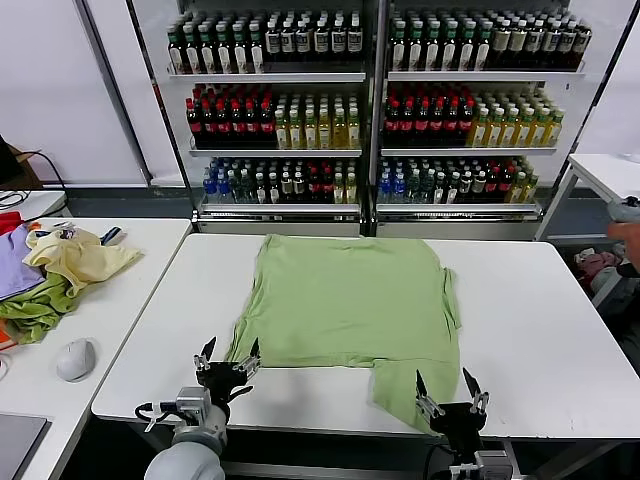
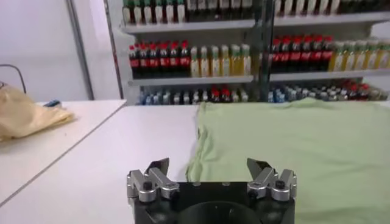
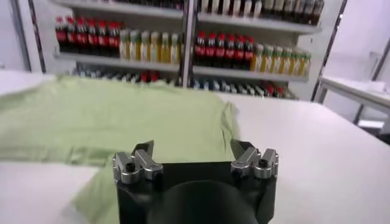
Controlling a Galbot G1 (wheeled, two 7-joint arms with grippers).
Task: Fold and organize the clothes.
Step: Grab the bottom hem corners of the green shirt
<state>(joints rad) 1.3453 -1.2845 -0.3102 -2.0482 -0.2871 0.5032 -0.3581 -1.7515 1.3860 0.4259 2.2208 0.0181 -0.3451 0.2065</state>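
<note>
Light green short-sleeved soft cotton shirt point(image 1: 350, 300): spread flat on the white rectangular surface point(image 1: 520, 330), lying across the middle from near the far edge toward the near edge; no buttons or print show on the upper face. One part of it, toward the near right, reaches farther forward than the rest and ends close to the near edge. In the left wrist view the shirt point(image 2: 292, 146) covers the right part of the surface ahead of that arm; in the right wrist view the shirt point(image 3: 109, 122) lies ahead with a flap running up beside the black housing. Left gripper point(image 1: 228, 358): at the near edge toward the near left corner, just beside the shirt's near left border, fingers spread apart and holding nothing; the left wrist view shows the same left gripper point(image 2: 208, 170) with bare surface and cloth edge between its tips. Right gripper point(image 1: 447, 391): at the near edge, right of centre, just beside the forward part of the shirt, fingers likewise parted and empty, as also seen on the right gripper point(image 3: 192, 153) in its own wrist view. Side table at left: pale yellow crumpled garment point(image 1: 78, 258), darker green garment point(image 1: 35, 310), purple garment point(image 1: 14, 270), grey computer mouse point(image 1: 75, 358). Beyond the far edge: shelving stocked with rows of bottled drinks point(image 1: 370, 110).
</note>
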